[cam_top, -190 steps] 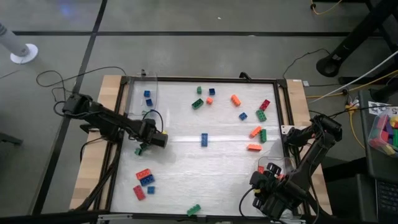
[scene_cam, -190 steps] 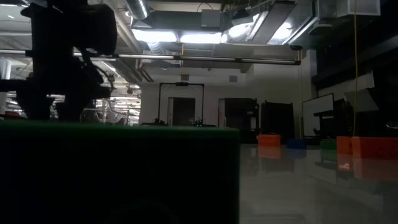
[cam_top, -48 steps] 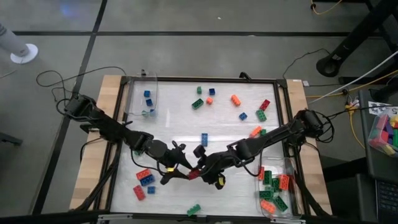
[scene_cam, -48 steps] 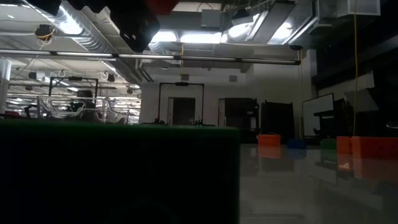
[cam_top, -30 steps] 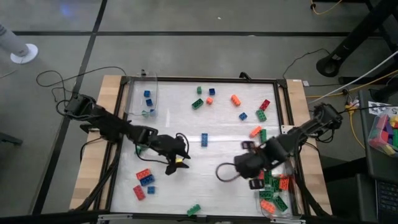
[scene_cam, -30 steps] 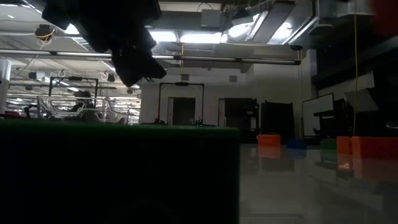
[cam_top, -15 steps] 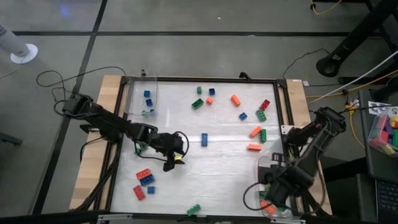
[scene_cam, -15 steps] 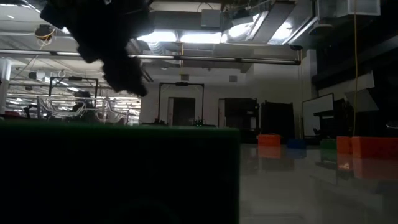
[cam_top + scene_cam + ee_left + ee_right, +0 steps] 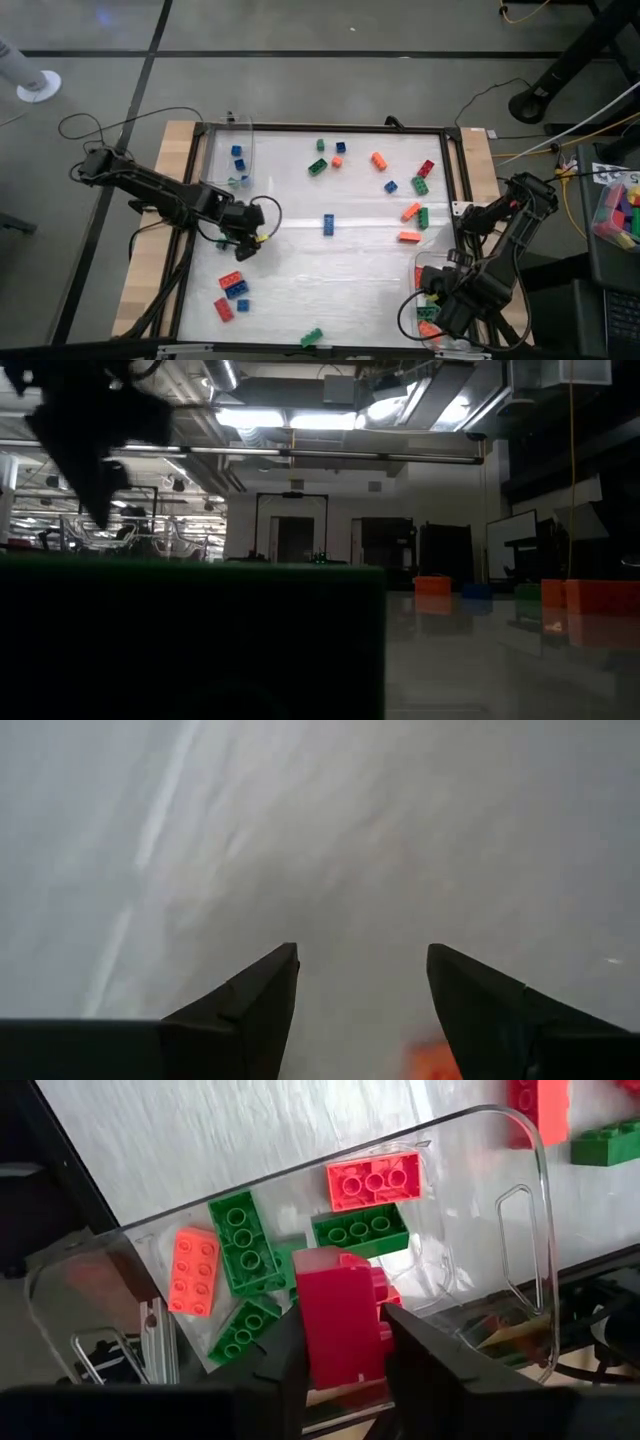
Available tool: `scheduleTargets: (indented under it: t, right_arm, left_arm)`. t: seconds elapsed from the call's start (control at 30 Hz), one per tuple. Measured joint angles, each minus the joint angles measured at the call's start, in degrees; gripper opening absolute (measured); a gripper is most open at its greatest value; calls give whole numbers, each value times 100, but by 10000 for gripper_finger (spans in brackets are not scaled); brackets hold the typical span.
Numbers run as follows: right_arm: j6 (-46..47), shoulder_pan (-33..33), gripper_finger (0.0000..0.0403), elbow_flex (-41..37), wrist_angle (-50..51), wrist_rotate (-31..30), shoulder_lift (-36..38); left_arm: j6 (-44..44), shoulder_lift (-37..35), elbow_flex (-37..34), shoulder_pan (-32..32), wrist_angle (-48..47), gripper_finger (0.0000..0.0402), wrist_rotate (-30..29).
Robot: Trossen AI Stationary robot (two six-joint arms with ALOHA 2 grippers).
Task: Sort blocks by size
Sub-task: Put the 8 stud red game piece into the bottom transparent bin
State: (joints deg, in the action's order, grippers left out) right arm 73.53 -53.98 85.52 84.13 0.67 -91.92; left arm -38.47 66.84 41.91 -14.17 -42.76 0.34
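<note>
Studded blocks lie scattered on the white table: a red one (image 9: 230, 281) and a blue one (image 9: 236, 291) near left, a blue one (image 9: 328, 224) mid-table, an orange one (image 9: 379, 160) farther back. My right gripper (image 9: 347, 1318) hangs over a clear bin (image 9: 500, 1120) at the near right corner (image 9: 440, 305), shut on a red block (image 9: 345, 1330). Green (image 9: 240, 1240) and orange (image 9: 193, 1270) long blocks lie flat in that bin. My left gripper (image 9: 362, 970) stands open over bare table, left of centre (image 9: 245, 245), with nothing between its fingers. My right gripper pinches the red block's two opposite sides (image 9: 310, 1340) between its two fingers, which point straight down. The block stands on end in the hold, its studs to one side, lifted clear above the blocks in the bin.
A second clear bin (image 9: 238, 150) with blue blocks stands at the far left corner. A black frame (image 9: 330, 128) rims the table. In the low view a green block (image 9: 190, 640) stands right before the camera, with orange blocks (image 9: 600, 600) to its right.
My right gripper has carried the red block from right of mid-table toward the near right corner, over the bin, rolling its wrist on the way. My left gripper has drawn back toward the table's left edge and tipped steeper, still open.
</note>
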Motion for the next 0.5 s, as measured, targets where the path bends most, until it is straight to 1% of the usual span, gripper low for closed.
scheduleTargets:
  t: [0.13,0.2,0.3,0.43,0.5]
  right_arm:
    - [160,-2,120,-107,-11,2,0]
    - [227,-2,120,-219,-17,6,0]
    - [226,-2,120,-387,-51,-105,0]
    - [250,-2,120,-588,-379,-93,0]
    - [269,0,120,-679,-501,111,-2]
  left_arm:
    - [-496,2,0,0,-1198,210,-263]
    - [-657,58,0,-2,-1570,210,-446]
    - [-762,123,-2,0,-1785,210,-615]
    - [-764,226,-2,-2,-1786,210,-695]
    - [-790,298,-2,-11,-1788,210,-697]
